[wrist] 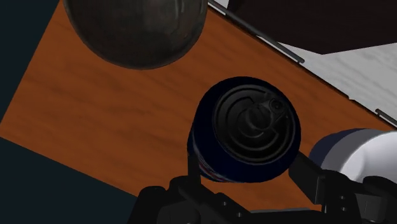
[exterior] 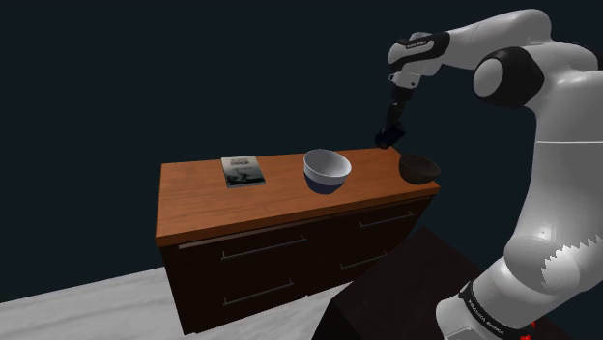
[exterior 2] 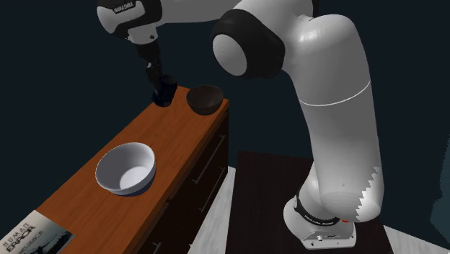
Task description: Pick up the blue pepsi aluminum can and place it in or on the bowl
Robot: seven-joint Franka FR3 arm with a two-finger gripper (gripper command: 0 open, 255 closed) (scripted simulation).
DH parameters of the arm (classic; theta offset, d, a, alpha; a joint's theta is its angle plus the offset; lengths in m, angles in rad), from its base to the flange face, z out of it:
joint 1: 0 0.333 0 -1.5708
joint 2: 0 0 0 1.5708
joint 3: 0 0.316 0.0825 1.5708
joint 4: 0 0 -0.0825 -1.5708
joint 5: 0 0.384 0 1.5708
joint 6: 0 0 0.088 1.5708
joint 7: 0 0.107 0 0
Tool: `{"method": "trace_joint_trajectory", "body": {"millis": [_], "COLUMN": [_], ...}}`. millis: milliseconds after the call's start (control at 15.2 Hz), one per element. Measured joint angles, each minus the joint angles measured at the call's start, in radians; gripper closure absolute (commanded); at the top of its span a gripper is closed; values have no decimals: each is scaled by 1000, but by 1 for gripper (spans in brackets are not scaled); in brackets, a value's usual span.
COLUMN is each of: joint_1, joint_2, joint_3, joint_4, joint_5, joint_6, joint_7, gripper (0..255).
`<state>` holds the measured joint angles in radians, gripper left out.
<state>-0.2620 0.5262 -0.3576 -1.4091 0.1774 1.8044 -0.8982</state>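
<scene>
Gripper (exterior: 390, 135) clasps the dark blue can (wrist: 245, 130) at the dresser's (exterior: 203, 198) end on the shoulder view's right, just beside the dark bowl (exterior: 419, 169), with the white bowl (exterior: 327, 171) farther left.

A low wooden dresser (exterior: 198, 208) stands with a dark blue backdrop (exterior: 145, 68) behind it. Its top is a warm reddish brown and its front much darker (nearly black from here). Long thin handles (exterior: 263, 247) run across its drawer fronts. A book (exterior: 243, 171) lies flat by the dresser top's back edge, toward the shoulder view's left. Pale grey floor (exterior: 87, 304) spreads at the dresser's foot.
</scene>
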Motion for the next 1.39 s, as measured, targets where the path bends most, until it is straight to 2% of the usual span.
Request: {"method": "trace_joint_trajectory", "body": {"millis": [198, 462, 1056, 1386], "joint_1": [-2, -37, -165, -178], "joint_2": [-7, -35, -61, -62], "joint_3": [-2, -20, -74, -79], "joint_4": [27, 10, 16, -30], "joint_5": [-3, -10, -15, -13], "joint_6": [-33, -46, -81, -37], "joint_7": [2, -50, -225, -250], "gripper": [255, 255, 255, 255]}}
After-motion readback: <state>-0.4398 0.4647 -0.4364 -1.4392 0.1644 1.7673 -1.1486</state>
